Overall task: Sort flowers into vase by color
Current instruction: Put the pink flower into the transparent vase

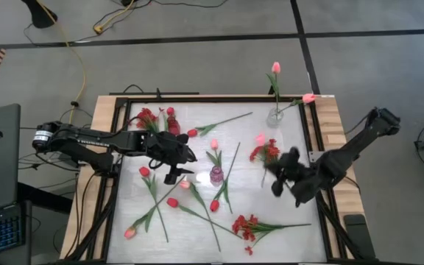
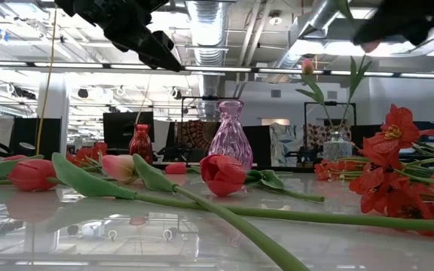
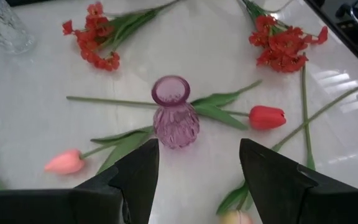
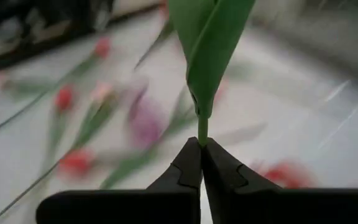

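White, glossy tabletop (image 1: 285, 147) framed in wood, strewn with loose flowers; near to far as seen from the right arm. Right gripper (image 4: 200, 144), fingers pressed together on the thin stem of a pink tulip (image 1: 260, 138), hangs above the table's right half; in the right wrist view the stem and its broad leaf run straight away from the fingertips, so the flower's long axis continues the gripper's own. From that gripper the pink vase (image 1: 216, 174) stands toward the table's middle, upright, mouth open and empty, with loose tulips lying close around its base. Left gripper (image 3: 197, 163), fingers apart and holding nothing, hovers on the vase's other side, aimed at it, and appears the nearer of the two. Farther off, a red vase (image 1: 173, 125) with red blossoms beside it stands at the back left, and a clear vase (image 1: 274, 114) already holding pink tulips at the back right. Judged next: the stem end must be turned downward over a vase mouth.
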